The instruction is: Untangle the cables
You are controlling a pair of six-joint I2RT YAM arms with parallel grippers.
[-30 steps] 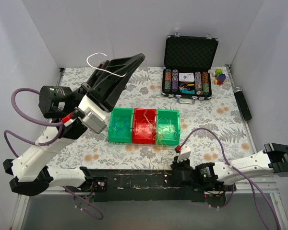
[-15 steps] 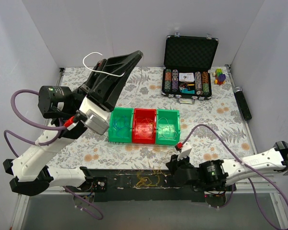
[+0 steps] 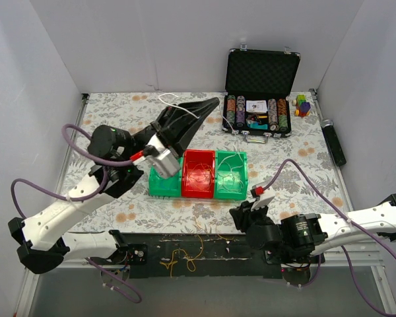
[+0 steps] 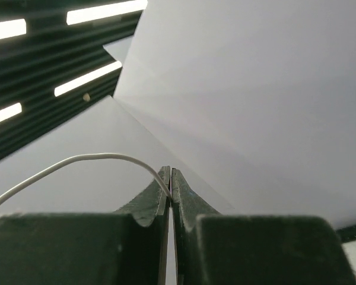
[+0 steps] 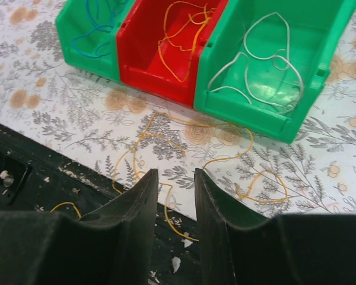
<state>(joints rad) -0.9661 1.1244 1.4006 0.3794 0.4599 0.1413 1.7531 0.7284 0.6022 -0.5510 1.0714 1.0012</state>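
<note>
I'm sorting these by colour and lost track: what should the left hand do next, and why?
Probably swing the left hand over the right-hand green bin and let go. It is shut on a white cable, and that bin already holds white cables.

floral-print tablecloth [image 3: 297,158], red bin [image 5: 160,80], two green bins [image 5: 249,119], yellow-orange cable [image 5: 251,139], white cable [image 4: 101,155], blue cable [image 5: 83,46], black case [image 3: 261,66]

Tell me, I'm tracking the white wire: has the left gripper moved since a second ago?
Yes. The left gripper swung right toward the black case, now overlapping the left green bin.
</note>
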